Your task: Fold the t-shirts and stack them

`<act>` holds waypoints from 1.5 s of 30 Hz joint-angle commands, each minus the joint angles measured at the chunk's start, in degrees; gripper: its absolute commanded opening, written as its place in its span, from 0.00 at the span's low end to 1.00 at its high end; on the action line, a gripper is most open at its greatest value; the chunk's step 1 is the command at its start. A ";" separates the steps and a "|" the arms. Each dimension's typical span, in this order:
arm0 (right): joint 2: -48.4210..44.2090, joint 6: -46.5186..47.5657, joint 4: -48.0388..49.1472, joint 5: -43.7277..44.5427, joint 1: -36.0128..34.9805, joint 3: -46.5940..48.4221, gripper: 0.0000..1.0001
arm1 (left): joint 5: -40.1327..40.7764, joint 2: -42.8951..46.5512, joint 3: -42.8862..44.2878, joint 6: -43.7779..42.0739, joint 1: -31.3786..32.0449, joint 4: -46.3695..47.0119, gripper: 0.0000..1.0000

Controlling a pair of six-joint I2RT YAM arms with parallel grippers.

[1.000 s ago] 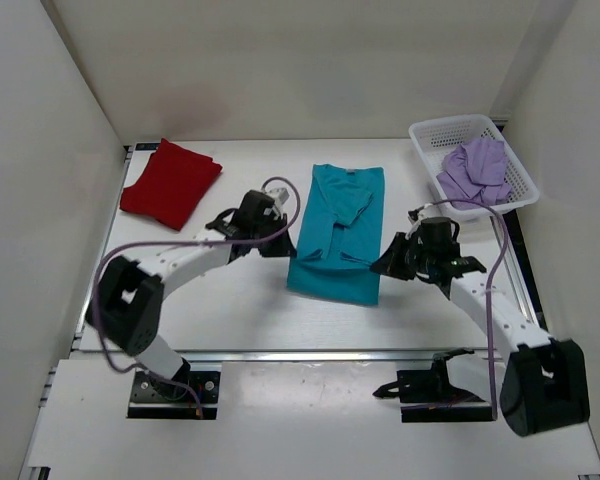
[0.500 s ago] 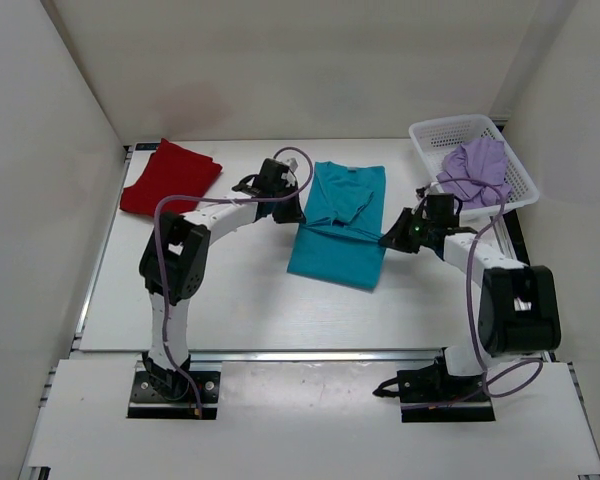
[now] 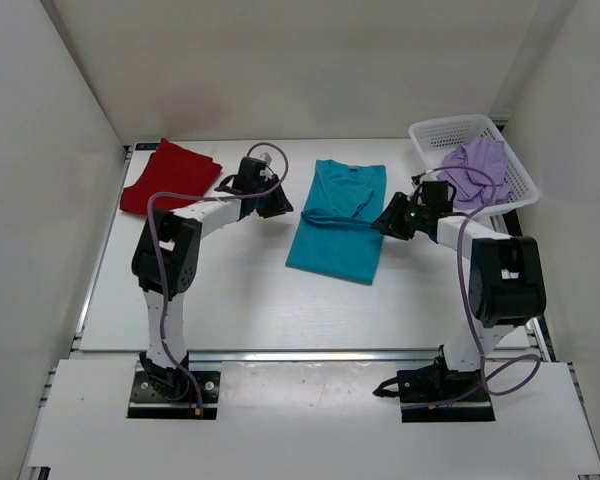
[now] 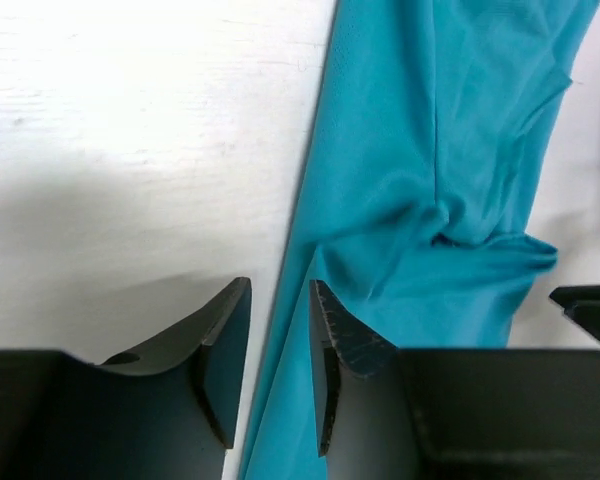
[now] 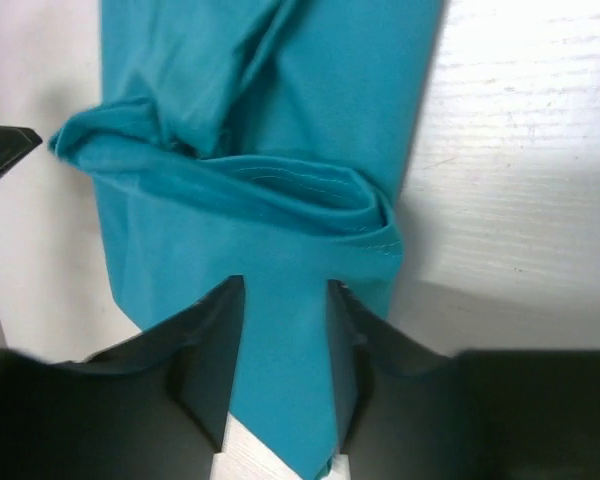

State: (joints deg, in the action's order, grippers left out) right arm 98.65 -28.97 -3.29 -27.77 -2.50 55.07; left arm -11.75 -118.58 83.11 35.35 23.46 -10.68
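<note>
The teal t-shirt (image 3: 335,228) lies in the middle of the white table (image 3: 230,290), folded into a flat rectangle with a rumpled ridge of cloth bunched across its middle. From the right wrist view that ridge is a rolled hem with a fine line of stitching. The left gripper (image 3: 276,204) sits at the shirt's left edge, its dark fingers (image 4: 332,345) parted over the fabric's border and clamping nothing. The right gripper (image 3: 391,222) hangs at the opposite edge, jaws likewise apart, with smooth teal cloth showing in the gap below them. The dark red t-shirt (image 3: 170,180) rests folded flat in the far left corner. The lavender t-shirt (image 3: 475,170) is crumpled in the white mesh basket (image 3: 450,128) at far right.
</note>
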 commanded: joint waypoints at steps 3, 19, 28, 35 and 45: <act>-11.35 0.49 1.62 4.02 -0.66 -1.36 0.42 | -0.12 13.36 -11.36 2.35 2.54 9.17 0.37; -0.85 5.41 -1.53 1.14 -12.60 4.24 0.00 | -5.30 12.06 -32.46 6.92 6.51 21.31 0.30; 2.34 2.87 2.94 -0.88 -20.08 3.56 0.00 | -4.42 26.47 -49.18 12.46 8.09 29.40 0.31; -8.45 0.94 6.45 -1.85 -17.98 -6.87 0.00 | -3.18 29.84 -40.25 10.53 7.91 24.65 0.34; -22.97 -3.20 12.52 -4.22 -10.25 -25.88 0.00 | -9.08 13.74 -24.33 11.14 1.85 22.28 0.31</act>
State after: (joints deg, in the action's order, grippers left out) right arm 78.04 -31.35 5.48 -30.33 -14.41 31.88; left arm -19.33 -102.76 55.66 47.24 27.20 14.41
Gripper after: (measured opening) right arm 0.004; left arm 0.312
